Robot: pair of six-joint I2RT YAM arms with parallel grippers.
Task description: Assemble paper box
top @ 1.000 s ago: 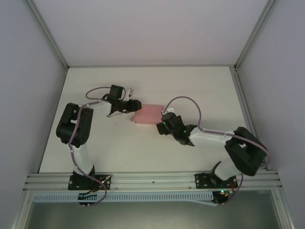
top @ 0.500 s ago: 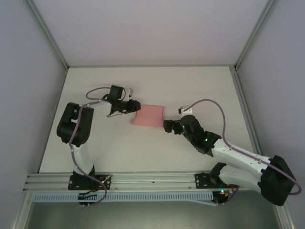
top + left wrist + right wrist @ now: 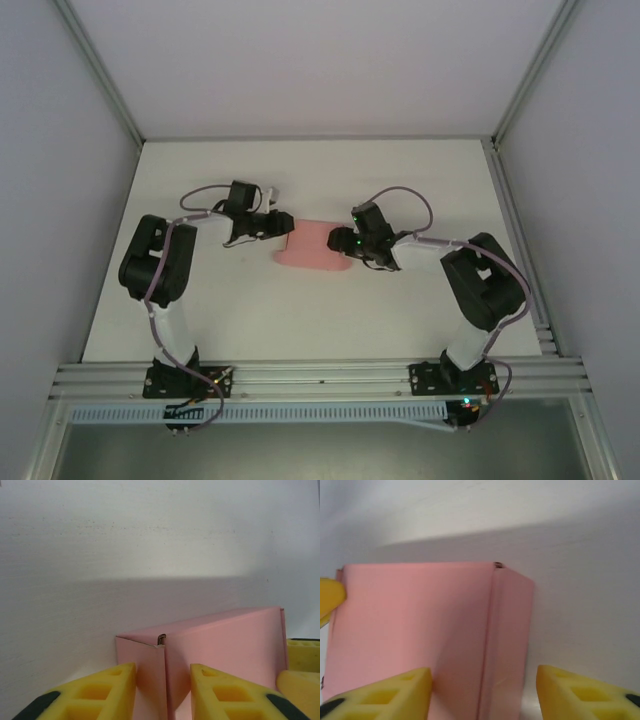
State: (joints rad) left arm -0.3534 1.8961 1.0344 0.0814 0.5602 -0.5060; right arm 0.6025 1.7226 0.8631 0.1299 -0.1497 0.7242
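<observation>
the left gripper (image 3: 284,225) has its jaws pulled in close, pinching the left end corner of the paper box (image 3: 315,247). the pink box lies in the middle of the table (image 3: 250,310). the right gripper (image 3: 344,244) has its jaws wide apart around the box's right end, not squeezing it.

— Robotics lab, by the look of it?
— Seems so. More exactly a test cell: white table (image 3: 300,320) boxed in by plain grey walls (image 3: 50,200) and aluminium frame posts (image 3: 97,75).
— Anything bolted down?
— Yes, 2 small machines, the left arm (image 3: 160,270) and the right arm (image 3: 485,290), fixed to an extruded rail (image 3: 320,380) at the near edge, with a slotted cable duct (image 3: 320,413) below and purple cables (image 3: 398,190) looped over the joints.
— Hardly a home or a shop, then.
— Hardly. Bare, enclosed, built for trials.
</observation>
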